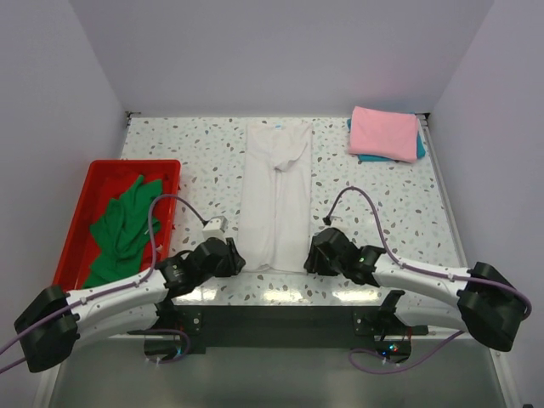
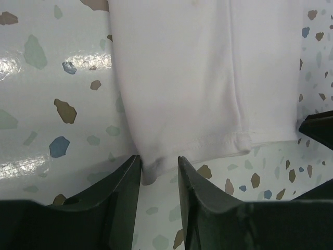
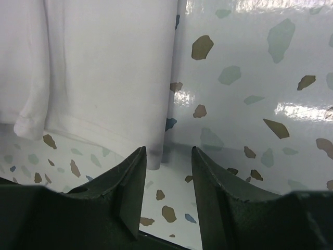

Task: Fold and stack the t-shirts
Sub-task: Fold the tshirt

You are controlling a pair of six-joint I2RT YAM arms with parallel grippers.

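Soft, even light falls from overhead. The top view is bright and sharp, with pale glare strips along the near edge of the table [image 1: 195, 170]. The white t-shirt [image 1: 276, 195] is almost washed out, its folds faint. In both wrist views the glossy tabletop throws back white glare patches, a faint shadow edges the shirt's hem, and the left gripper [image 2: 157, 169] and right gripper [image 3: 167, 159] look dark, underexposed and slightly soft.

Soft matt white t-shirt [image 1: 276, 195] — glossy table [image 1: 382, 195]
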